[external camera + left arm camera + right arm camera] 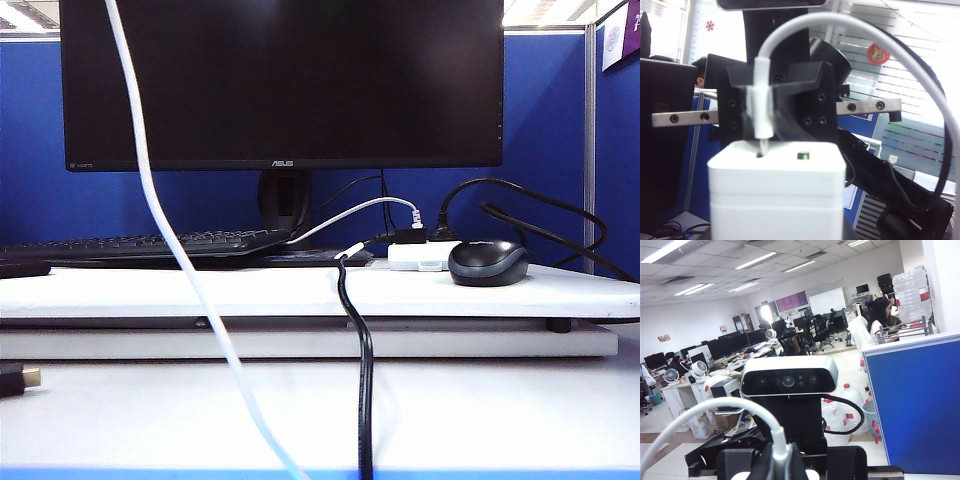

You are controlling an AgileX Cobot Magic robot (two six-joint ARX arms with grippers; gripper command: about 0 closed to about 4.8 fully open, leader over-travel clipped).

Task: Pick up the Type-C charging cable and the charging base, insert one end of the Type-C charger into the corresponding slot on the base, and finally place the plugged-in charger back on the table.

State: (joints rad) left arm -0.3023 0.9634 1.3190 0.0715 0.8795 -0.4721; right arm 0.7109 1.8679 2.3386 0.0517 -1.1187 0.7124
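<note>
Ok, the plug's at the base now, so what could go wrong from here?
1. The right claw holds the Type-C charging cable by its plug, tip only at the slot mouth of the charging base; a skewed push could jam it.
2. The left claw is hidden under the base, so its hold may slip.
3. The cable's slack hangs beside a black cable; it may snag.
</note>
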